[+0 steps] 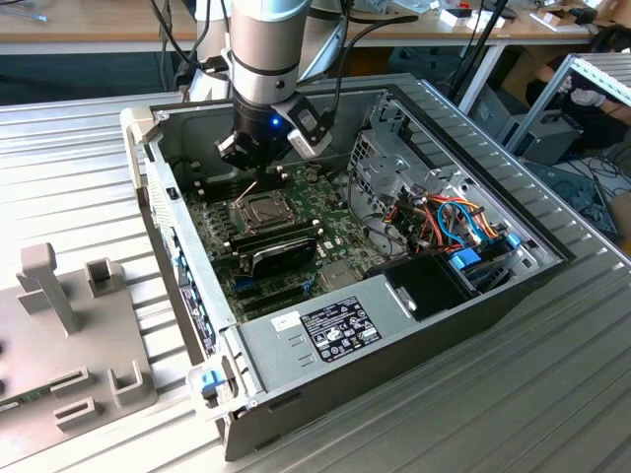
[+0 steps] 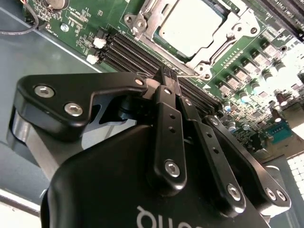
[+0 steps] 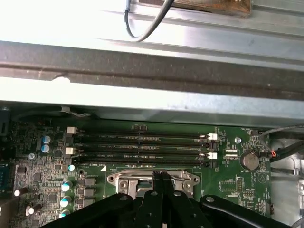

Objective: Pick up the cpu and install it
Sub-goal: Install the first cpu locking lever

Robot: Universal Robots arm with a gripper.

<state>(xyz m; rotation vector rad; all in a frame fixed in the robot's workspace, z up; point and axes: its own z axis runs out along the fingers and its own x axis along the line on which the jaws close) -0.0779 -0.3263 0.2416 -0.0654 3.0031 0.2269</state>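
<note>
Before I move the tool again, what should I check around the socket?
1. cpu lying flat inside the socket frame: ok.
2. Tool free of the cpu, fingers together: ok.
3. Socket lever latched down: not ok, it stands up at a slant in the exterior view.
4. Tool actually pinching the lever: cannot tell; the wire ends right at the fingertips.
5. Memory slots beside the socket hold nothing that stands up in the tool's way: ok.

The arm (image 1: 264, 49) reaches steeply downward, its gripper (image 2: 171, 77) pointing down with fingers (image 2: 167, 118) pressed together.
</note>
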